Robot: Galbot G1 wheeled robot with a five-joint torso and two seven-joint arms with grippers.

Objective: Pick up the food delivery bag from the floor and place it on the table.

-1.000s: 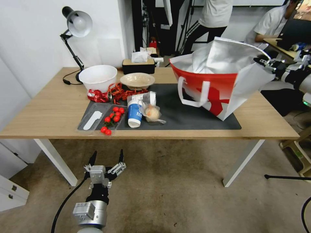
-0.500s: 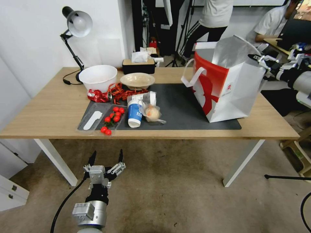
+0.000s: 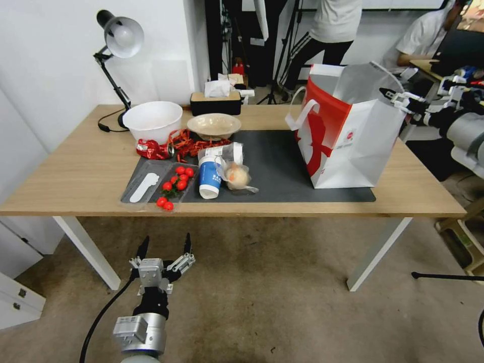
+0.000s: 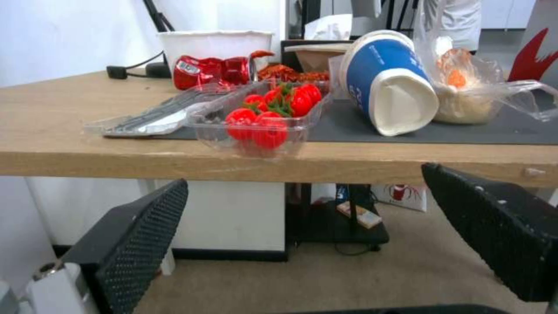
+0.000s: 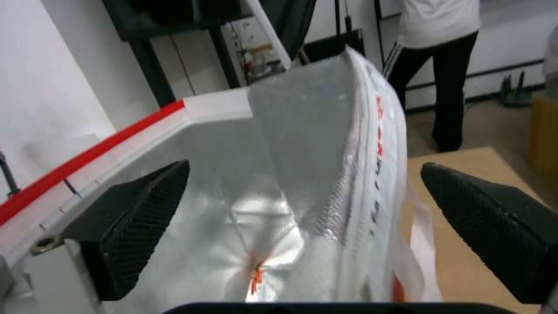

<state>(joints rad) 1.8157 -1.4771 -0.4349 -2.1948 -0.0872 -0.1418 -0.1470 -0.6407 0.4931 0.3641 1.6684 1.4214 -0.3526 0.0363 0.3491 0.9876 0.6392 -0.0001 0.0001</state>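
The food delivery bag (image 3: 348,136), red and white with a silver foil lining, stands upright on the right end of the dark mat on the table (image 3: 80,171). My right gripper (image 3: 398,98) is at the bag's top right rim, open. In the right wrist view the bag's (image 5: 302,174) foil wall and rim lie between the spread fingers of the right gripper (image 5: 308,226), unpinched. My left gripper (image 3: 165,247) is held level at about table height, over the floor (image 3: 282,282) in front of the table, open and holding nothing. The left wrist view looks past the left gripper (image 4: 314,244) at the table's front edge (image 4: 69,161).
On the table's left half sit a desk lamp (image 3: 118,40), a white bowl (image 3: 152,120), a beige bowl (image 3: 214,125), a crushed red can (image 3: 151,149), a tray of tomatoes (image 3: 174,186), a blue paper cup (image 3: 208,176) and a clear food bag (image 3: 237,176). A tissue box (image 3: 216,101) stands behind.
The bag has swung from leaning over to standing upright on the mat, turning its white side toward me. The right gripper stayed by its rim. The left arm has not moved.
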